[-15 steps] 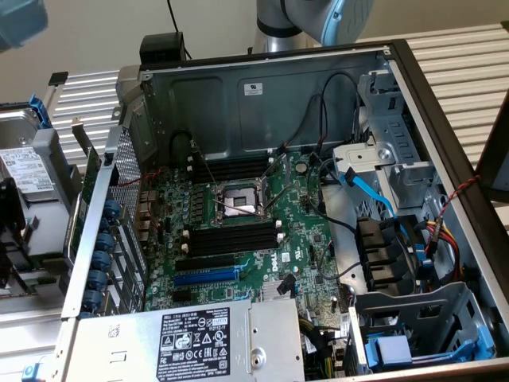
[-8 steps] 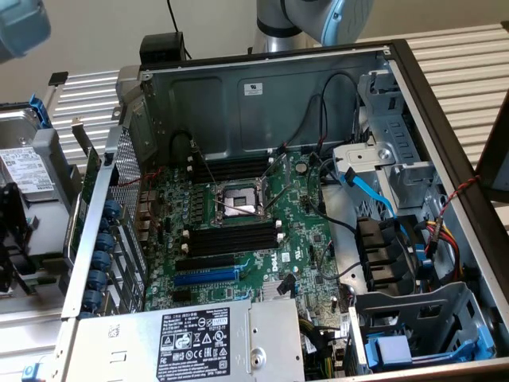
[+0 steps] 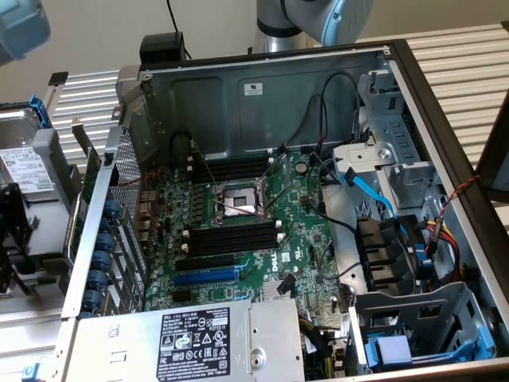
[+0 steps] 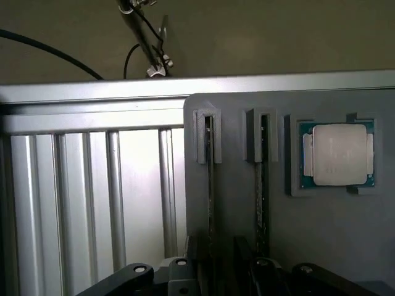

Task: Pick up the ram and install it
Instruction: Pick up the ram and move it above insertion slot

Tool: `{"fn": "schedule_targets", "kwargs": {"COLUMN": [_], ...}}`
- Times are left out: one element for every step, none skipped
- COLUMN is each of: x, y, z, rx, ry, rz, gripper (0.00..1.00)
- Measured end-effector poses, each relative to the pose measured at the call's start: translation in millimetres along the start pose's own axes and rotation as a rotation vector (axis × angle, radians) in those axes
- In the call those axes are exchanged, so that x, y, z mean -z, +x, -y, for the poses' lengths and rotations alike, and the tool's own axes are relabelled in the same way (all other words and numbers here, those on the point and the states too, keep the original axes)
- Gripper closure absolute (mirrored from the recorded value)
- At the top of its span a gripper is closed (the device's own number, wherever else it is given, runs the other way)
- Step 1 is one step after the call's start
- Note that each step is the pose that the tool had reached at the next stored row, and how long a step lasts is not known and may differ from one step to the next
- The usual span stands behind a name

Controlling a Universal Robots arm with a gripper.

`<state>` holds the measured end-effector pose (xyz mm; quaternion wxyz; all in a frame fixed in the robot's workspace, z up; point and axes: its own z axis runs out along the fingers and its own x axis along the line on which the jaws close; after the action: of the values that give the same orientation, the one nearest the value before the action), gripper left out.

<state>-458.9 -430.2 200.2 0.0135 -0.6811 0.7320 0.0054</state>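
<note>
The arm (image 3: 314, 20) shows at the top edge of the exterior view: a silver-grey upright tube meeting a rounded joint with a light-blue cap. A blurred blue-grey joint housing (image 3: 20, 32), seemingly part of the same arm, sits in that view's upper left corner. In the wrist view the gripper (image 4: 219, 271) shows its black linkages spread to either side, with the jaws standing only a little way apart.

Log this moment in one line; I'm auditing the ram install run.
gripper: open, empty, at grey plastic holder | ram, thin dark circuit-board stick: standing edge-on in holder slot | long black memory slots: empty
</note>
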Motion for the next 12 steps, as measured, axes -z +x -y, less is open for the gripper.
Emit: {"fn": "schedule_targets", "kwargs": {"x": [-0.2,-0.3,-0.4,-0.5,-0.5,-0.5,-0.6,-0.6,-0.7,-0.9,-1.0,-1.1], "y": [0.0,0.1,0.2,0.4,0.5,0.6,0.8,0.8,0.8,0.9,1.0,1.0], "z": [0.0,0.0,0.0,0.0,-0.1,-0.1,0.0,0.0,0.0,0.0,0.0,0.0], "rx": [-0.005,-0.009,-0.01,-0.01,-0.01,-0.01,-0.01,-0.01,-0.01,-0.01,-0.01,-0.01], "ry": [-0.0028,-0.0064,-0.0102,-0.014,-0.016,-0.0163,-0.0163,-0.0163,-0.0163,-0.0162,-0.0162,-0.0161], "rz": [0.0013,0.0023,0.0028,0.0028,0.0026,0.0025,0.0026,0.0026,0.0026,0.0026,0.0026,0.0027], "gripper": [0.64,0.64,0.64,0.64,0.64,0.64,0.64,0.64,0.64,0.64,0.64,0.64]}}
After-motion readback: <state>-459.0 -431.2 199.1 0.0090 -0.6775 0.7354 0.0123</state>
